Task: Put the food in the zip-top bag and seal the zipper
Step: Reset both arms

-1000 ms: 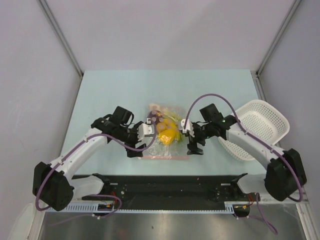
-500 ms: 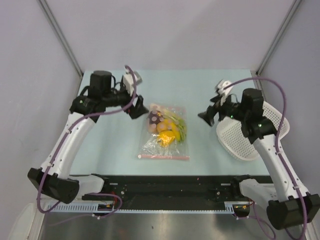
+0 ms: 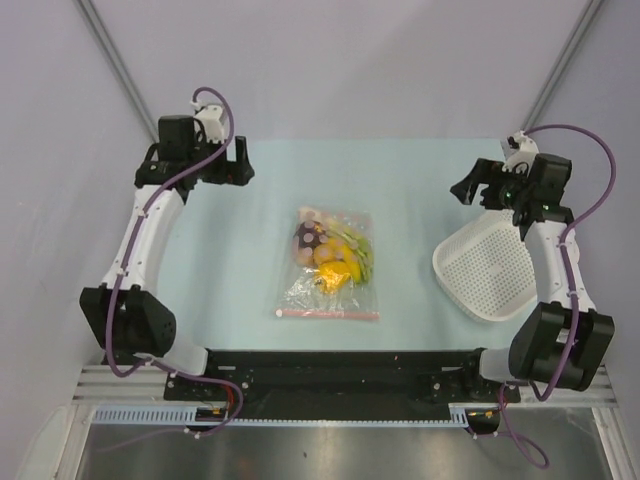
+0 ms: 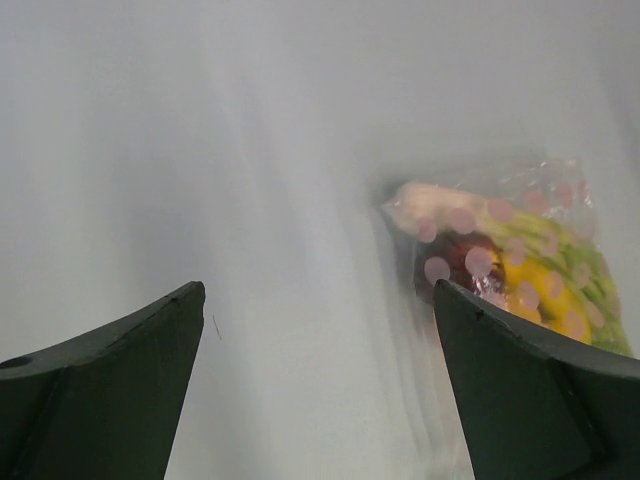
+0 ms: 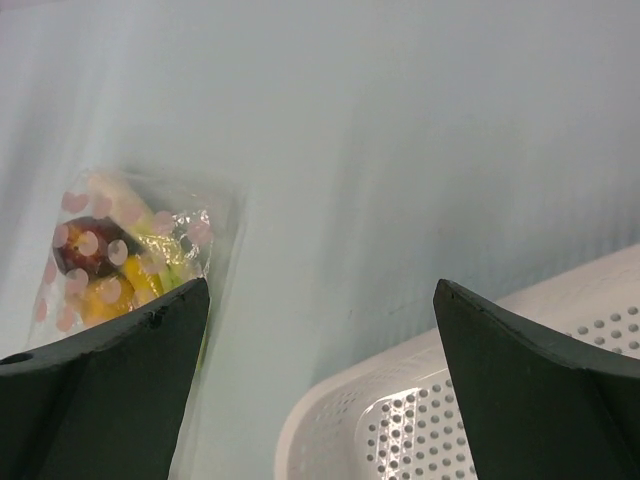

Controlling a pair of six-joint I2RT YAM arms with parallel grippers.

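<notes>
The zip-top bag (image 3: 331,266) lies flat mid-table with the food inside: a dark red-purple fruit (image 3: 308,238), yellow and orange pieces (image 3: 336,268) and green leek (image 3: 362,250). Its zipper (image 3: 328,314) is a straight pink strip along the near edge. My left gripper (image 3: 243,162) hangs open, high at the far left, well clear of the bag. My right gripper (image 3: 466,186) hangs open at the far right, above the table's back. In the left wrist view the bag (image 4: 505,265) shows past the open left gripper (image 4: 318,292). The right wrist view has the bag (image 5: 130,262) at left beyond the open right gripper (image 5: 320,287).
A white perforated basket (image 3: 492,270) sits on the table's right side, below the right arm; its rim (image 5: 330,420) shows in the right wrist view. Grey walls enclose the table on three sides.
Both arms have lifted away from the bag's sides and swung out to the far corners, jaws opening wider. The bag stays flat on the table with the food in it.
</notes>
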